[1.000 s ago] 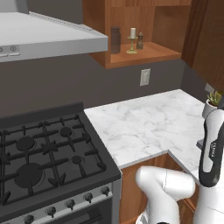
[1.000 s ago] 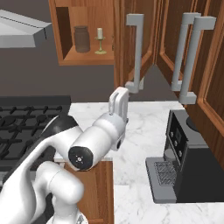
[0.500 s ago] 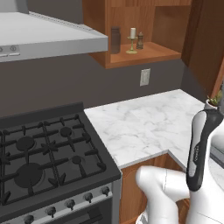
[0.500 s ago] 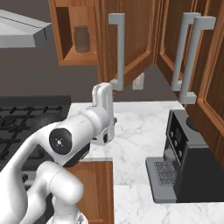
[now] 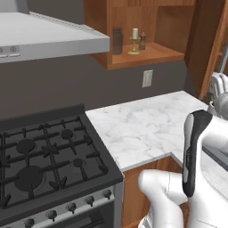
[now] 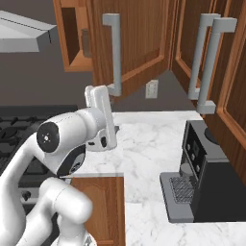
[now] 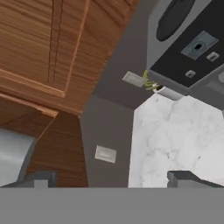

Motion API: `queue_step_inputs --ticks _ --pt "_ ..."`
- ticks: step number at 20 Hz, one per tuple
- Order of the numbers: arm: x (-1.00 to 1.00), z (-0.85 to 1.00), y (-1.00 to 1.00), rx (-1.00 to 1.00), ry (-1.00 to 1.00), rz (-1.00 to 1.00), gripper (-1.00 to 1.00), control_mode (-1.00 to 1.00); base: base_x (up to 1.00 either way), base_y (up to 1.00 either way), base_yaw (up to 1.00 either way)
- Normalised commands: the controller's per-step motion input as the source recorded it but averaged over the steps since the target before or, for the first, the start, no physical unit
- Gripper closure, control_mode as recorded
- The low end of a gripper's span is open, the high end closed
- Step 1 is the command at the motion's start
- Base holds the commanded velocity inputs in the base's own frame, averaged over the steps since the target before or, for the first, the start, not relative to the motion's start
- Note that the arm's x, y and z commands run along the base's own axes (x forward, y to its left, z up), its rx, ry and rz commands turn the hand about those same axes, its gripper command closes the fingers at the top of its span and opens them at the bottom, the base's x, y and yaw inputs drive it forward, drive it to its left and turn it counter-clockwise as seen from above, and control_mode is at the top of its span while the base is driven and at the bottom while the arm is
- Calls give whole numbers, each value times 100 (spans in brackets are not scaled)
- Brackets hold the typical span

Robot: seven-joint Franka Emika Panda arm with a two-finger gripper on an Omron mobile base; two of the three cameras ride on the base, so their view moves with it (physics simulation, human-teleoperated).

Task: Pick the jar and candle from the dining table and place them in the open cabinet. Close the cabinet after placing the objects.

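The grey jar (image 5: 117, 41) and the cream candle (image 5: 135, 39) on its brass holder stand side by side on the shelf of the cabinet (image 5: 149, 54), next to a small dark figure (image 5: 142, 41). In the right base view the cabinet door (image 6: 139, 38) stands partly swung across the opening, with the jar (image 6: 86, 42) still showing behind it. My white hand (image 6: 99, 98) is up beside the lower end of the door's silver handle (image 6: 115, 53). My gripper (image 7: 111, 179) is open with nothing between its fingertips (image 7: 41, 179). The dining table is out of view.
A black gas stove (image 5: 40, 156) sits under a grey range hood (image 5: 44, 40), left of the marble counter (image 5: 142, 129). A black coffee machine (image 6: 206, 178) stands at the counter's right end. More wooden doors with silver handles (image 6: 202, 57) hang on the right. A wall outlet (image 5: 147, 78) sits under the cabinet.
The cabinet door has swung further shut and now hides the candle in the right base view. My arm has moved left with it. The gripper has stayed open.
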Motion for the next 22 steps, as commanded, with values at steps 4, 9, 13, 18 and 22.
queue_step_inputs --ticks 4,9,13,18,22 --pt "53 0 29 -9 24 0 -100 -100 0 0 0" --pt "55 0 27 -9 26 1 -100 -100 0 0 0" --pt "57 0 18 -9 25 5 -100 -100 0 0 0" --pt "68 0 4 -6 16 13 -100 -100 0 0 0" --pt "72 -1 2 0 2 12 -100 -100 0 0 0"
